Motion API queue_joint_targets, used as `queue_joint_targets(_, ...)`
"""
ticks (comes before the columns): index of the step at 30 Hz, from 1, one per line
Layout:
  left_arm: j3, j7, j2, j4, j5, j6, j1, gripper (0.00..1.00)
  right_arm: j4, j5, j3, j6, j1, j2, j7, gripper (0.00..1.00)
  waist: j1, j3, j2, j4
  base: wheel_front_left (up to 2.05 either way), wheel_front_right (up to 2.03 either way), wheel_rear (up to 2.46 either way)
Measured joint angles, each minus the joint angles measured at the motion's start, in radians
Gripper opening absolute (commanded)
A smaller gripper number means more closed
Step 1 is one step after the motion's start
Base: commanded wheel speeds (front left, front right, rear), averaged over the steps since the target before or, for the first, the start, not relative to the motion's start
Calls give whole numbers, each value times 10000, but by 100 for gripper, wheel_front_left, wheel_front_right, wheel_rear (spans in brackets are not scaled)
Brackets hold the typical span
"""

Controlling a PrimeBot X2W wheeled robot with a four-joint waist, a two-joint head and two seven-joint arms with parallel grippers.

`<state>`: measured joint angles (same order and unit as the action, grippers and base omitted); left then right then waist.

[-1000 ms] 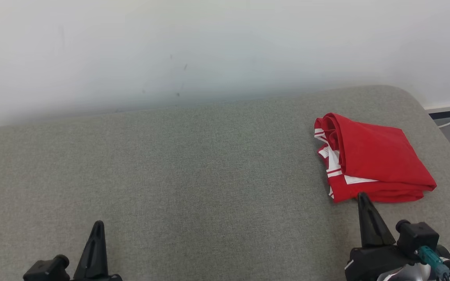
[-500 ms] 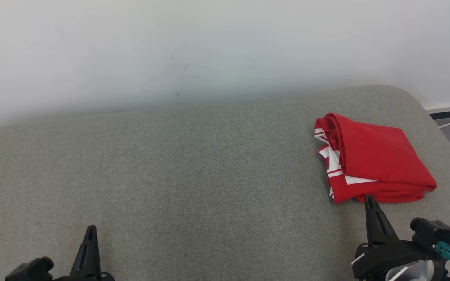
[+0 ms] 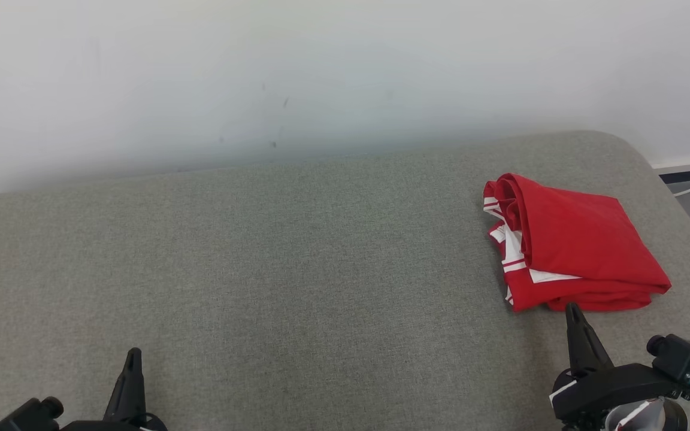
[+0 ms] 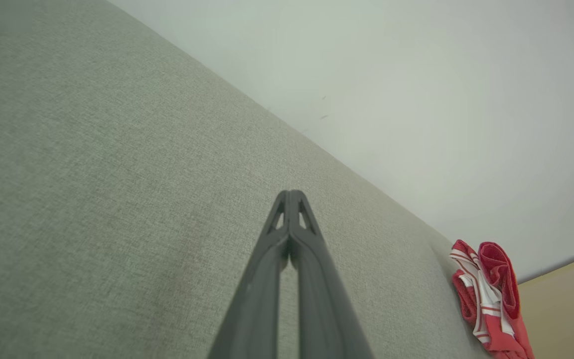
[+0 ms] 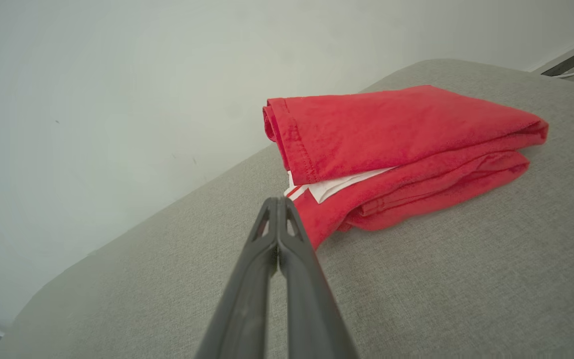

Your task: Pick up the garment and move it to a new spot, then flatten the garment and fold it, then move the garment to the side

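The red and white garment [image 3: 578, 239] lies folded in a pile on the grey couch [image 3: 297, 269]. It sits just past the tip of the right tool [image 3: 572, 311]. It is very near, and I cannot tell if the tip touches it. The right tool is closed, with its two fingers pressed together, and it holds nothing. The left tool [image 3: 133, 356] is closed too and holds nothing. The garment is far off to that tool's right, well apart from it.

So how much is done? It looks like nearly all of it. The garment is folded, with its layers stacked. It lies out in front of the right tool, off to one side of the couch and not in the middle. That looks like the side spot. I think the picking up, the flattening, the folding and the move to the side are finished.

I think very little is left. Both tools only need to go back and rest. One edge of the pile is a bit loose where the white stripes peek out, but the pile keeps its shape.
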<state>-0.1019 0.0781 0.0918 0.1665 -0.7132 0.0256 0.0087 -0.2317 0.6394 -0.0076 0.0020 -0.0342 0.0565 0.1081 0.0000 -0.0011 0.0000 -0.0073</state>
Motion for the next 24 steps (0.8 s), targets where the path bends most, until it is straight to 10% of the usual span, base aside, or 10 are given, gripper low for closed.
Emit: queue_joint_targets(24, 686, -688, -182, 477, -3150, -525, -297, 0, -230, 3448, -460, 426, -172, -52, -821, 0, 0, 10, 0, 26, 0, 0, 0)
